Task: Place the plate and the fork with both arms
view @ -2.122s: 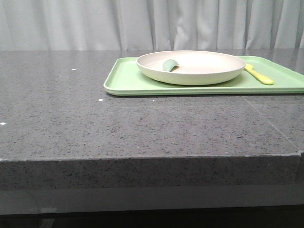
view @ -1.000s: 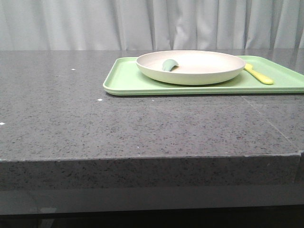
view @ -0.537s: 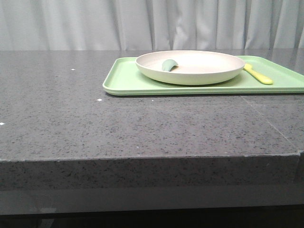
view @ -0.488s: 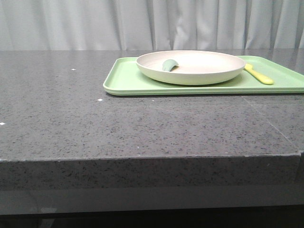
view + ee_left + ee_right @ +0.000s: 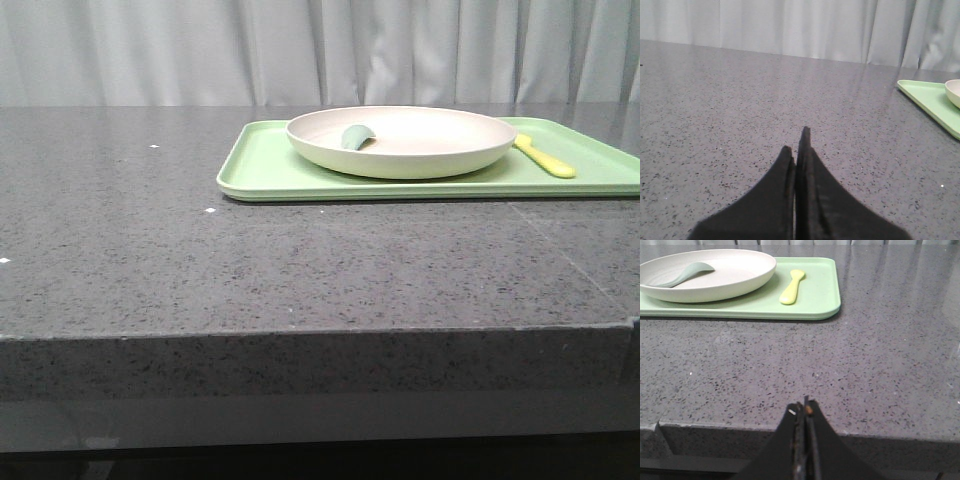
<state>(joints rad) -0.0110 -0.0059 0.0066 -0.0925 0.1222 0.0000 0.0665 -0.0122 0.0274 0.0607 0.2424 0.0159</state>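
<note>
Plate (image 5: pixel 402 140): you see it resting on the light-green tray (image 5: pixel 262 170); a sage-green spoon (image 5: pixel 356 136) lies inside, toward 9 o'clock of its bowl
Fork (image 5: pixel 545 157): flat on the tray at the plate's 3 o'clock, just beside the rim
Left gripper (image 5: pixel 797 150): your fingers pressed together, holding nothing; above the grey stone counter (image 5: pixel 250 260)
Right gripper (image 5: pixel 803 412): fingers closed, empty; at the counter's near edge, well apart from the tray

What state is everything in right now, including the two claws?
plate: upright on the tray, holding the spoon.
spoon: lying inside the plate.
fork: flat on the tray, beside the plate.
tray: flat on the table.
left gripper: shut, empty.
right gripper: shut, empty.
</note>
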